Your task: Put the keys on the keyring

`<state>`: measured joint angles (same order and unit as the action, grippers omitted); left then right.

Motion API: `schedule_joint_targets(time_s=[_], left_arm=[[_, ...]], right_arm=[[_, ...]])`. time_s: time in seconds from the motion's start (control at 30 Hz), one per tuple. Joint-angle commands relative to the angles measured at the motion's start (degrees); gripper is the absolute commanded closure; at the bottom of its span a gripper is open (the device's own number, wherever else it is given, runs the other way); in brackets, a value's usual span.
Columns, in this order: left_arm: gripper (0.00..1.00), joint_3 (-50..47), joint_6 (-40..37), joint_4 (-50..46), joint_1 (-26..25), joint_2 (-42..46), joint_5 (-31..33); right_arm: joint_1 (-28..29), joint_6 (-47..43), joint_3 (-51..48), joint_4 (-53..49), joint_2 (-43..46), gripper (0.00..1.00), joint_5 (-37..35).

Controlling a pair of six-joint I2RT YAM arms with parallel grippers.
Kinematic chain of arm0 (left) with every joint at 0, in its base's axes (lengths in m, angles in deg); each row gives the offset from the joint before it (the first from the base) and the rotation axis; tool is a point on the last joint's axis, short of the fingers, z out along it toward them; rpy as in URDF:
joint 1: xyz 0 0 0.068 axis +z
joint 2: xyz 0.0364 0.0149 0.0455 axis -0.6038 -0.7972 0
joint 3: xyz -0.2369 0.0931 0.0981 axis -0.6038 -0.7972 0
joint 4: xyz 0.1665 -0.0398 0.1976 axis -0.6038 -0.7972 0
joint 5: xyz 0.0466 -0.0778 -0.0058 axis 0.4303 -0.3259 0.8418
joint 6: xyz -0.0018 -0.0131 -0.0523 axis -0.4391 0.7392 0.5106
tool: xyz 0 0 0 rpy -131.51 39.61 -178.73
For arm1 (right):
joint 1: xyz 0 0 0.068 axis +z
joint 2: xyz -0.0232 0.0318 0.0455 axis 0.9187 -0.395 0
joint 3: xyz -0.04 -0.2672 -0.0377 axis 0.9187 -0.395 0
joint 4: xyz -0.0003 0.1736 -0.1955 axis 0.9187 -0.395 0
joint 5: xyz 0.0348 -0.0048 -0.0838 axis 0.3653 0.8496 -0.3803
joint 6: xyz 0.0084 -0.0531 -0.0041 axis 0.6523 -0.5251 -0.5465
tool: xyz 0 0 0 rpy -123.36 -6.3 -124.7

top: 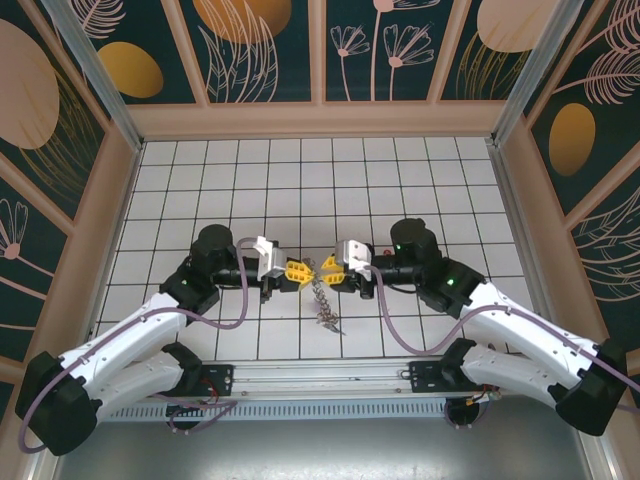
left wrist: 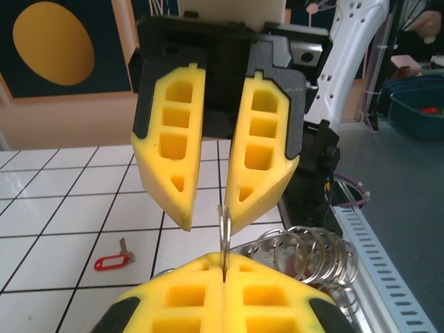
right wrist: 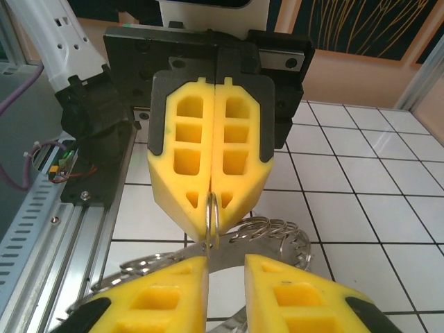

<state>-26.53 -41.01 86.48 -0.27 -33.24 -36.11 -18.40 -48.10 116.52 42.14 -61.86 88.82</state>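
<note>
My two grippers meet tip to tip over the middle of the tiled floor. The left gripper (top: 303, 270) (left wrist: 224, 267) is shut on a small silvery split ring (left wrist: 224, 232) (right wrist: 213, 211) that stands upright on the rim of the keyring (top: 325, 300) (left wrist: 263, 249) (right wrist: 236, 254). The keyring hangs below the fingers, several more small rings (left wrist: 305, 251) bunched along it. My right gripper (top: 322, 266) (right wrist: 225, 277) is open, its fingers either side of the held ring. A red-headed key (left wrist: 111, 262) lies on the floor. More keys show in part behind the keyring's rings.
A metal rail (top: 320, 378) (left wrist: 378, 239) with both arm bases runs along the near edge. Wooden-framed patterned walls (top: 320, 120) enclose the white tiled floor (top: 300, 190) on three sides.
</note>
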Motion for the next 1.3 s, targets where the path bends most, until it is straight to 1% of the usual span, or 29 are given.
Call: schedule_joint_targets(time_s=[0.0,0.1,0.3,0.6,0.77,0.9,1.0,1.03,1.13,1.17,1.2,1.23,1.27], left_arm=[[1.00,-0.87,4.50,10.19,-0.20,0.68,-4.49],[1.00,-1.68,5.49,12.46,-0.21,0.47,-4.93],[1.00,-1.56,5.61,12.40,-0.21,-0.21,-4.43],[1.00,-1.48,5.29,11.96,-0.21,-0.74,-3.31],[1.00,-1.67,6.32,13.50,-0.21,-1.20,-3.70],[1.00,-1.88,6.53,13.80,-0.21,-1.38,-3.56],[1.00,-2.80,7.44,15.20,-0.21,-1.35,-3.05],[1.00,-3.23,8.09,16.04,-0.21,-1.37,-2.81],[0.99,-3.52,8.69,16.33,-0.14,-1.40,-2.16],[0.88,-3.41,8.31,15.11,-0.20,-1.31,-1.76],[0.73,-2.80,7.19,12.56,-0.16,-0.93,-1.14],[0.68,-1.94,5.07,8.87,-0.15,-0.41,-0.75],[0.65,-1.17,1.99,4.76,-0.21,0.11,-0.44]], right_arm=[[-0.44,2.12,-2.06,5.73,1.77,0.78,2.34],[-0.24,2.56,-2.70,7.55,1.71,0.78,3.35],[0.33,2.25,-2.61,8.53,0.57,0.78,5.46],[0.62,2.16,-2.77,9.28,1.23,0.80,4.77],[1.32,2.65,-3.29,10.83,-0.37,0.85,4.16],[1.95,3.65,-3.98,13.40,-0.48,0.86,3.47],[2.33,4.26,-4.35,14.65,-0.49,0.92,3.07],[2.45,4.49,-4.59,15.18,-0.51,1.00,2.72],[2.46,5.06,-5.10,15.63,-0.47,1.00,1.53],[2.47,5.05,-5.14,15.22,-0.48,1.00,0.72],[2.46,4.54,-4.88,13.91,-0.41,1.00,-0.20],[2.47,3.65,-4.35,11.93,-0.48,1.00,-1.06],[2.38,2.94,-3.89,9.99,-0.46,1.00,-2.05]])
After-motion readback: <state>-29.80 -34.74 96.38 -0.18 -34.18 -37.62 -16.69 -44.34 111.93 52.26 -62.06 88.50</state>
